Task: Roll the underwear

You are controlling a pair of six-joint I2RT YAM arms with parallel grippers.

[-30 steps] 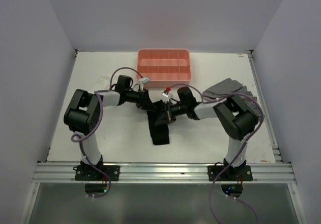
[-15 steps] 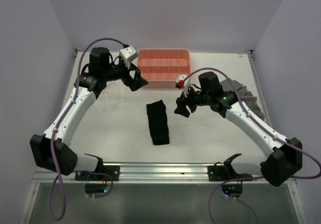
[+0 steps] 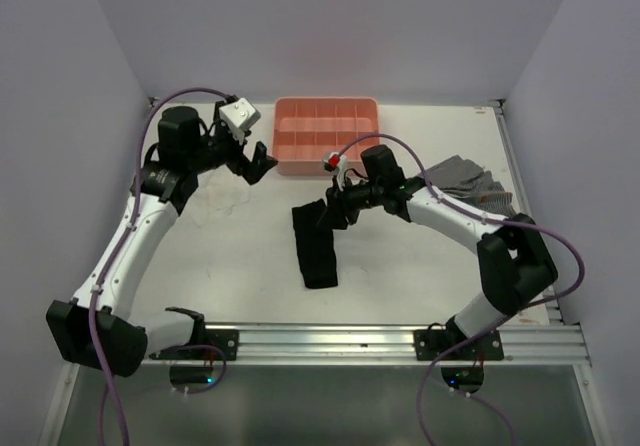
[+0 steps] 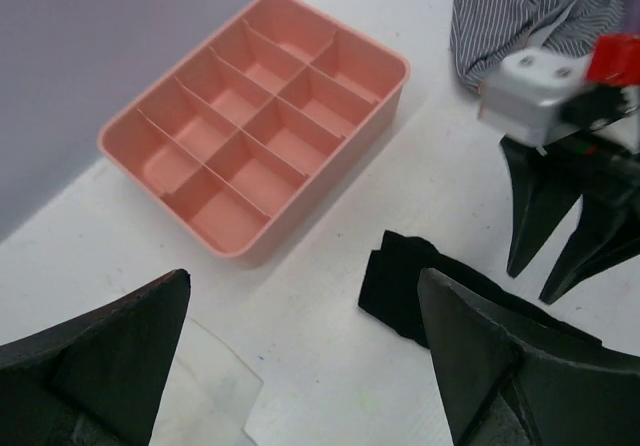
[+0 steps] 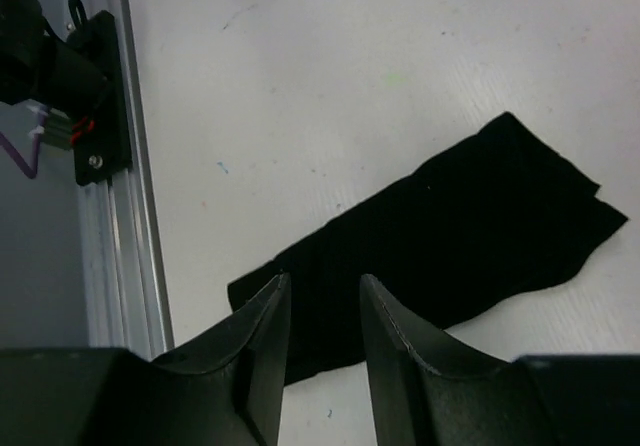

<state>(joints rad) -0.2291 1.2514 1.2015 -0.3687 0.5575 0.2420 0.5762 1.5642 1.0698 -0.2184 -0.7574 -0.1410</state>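
The underwear (image 3: pixel 316 248) is a plain black garment lying as a long narrow strip in the middle of the table. In the right wrist view the underwear (image 5: pixel 440 228) lies flat below my right gripper (image 5: pixel 324 282). Its jaws stand a narrow gap apart with nothing between them. From above, my right gripper (image 3: pixel 326 214) hovers at the strip's far end. My left gripper (image 3: pixel 260 163) is wide open and empty, raised to the left of the pink tray's near corner. Its wrist view shows the underwear's far end (image 4: pixel 425 284) past the right finger (image 4: pixel 500 356).
The pink divided tray (image 3: pixel 328 151) stands at the back centre. A grey striped cloth (image 3: pixel 462 176) lies at the right. A clear plastic sheet (image 4: pixel 215 391) lies under the left gripper. The metal rail (image 3: pixel 330 341) runs along the near edge.
Both grippers have let go of the underwear's far end and lifted off it. The left one opened wide and drew back left. The right one swung back over the strip with its jaws closing.
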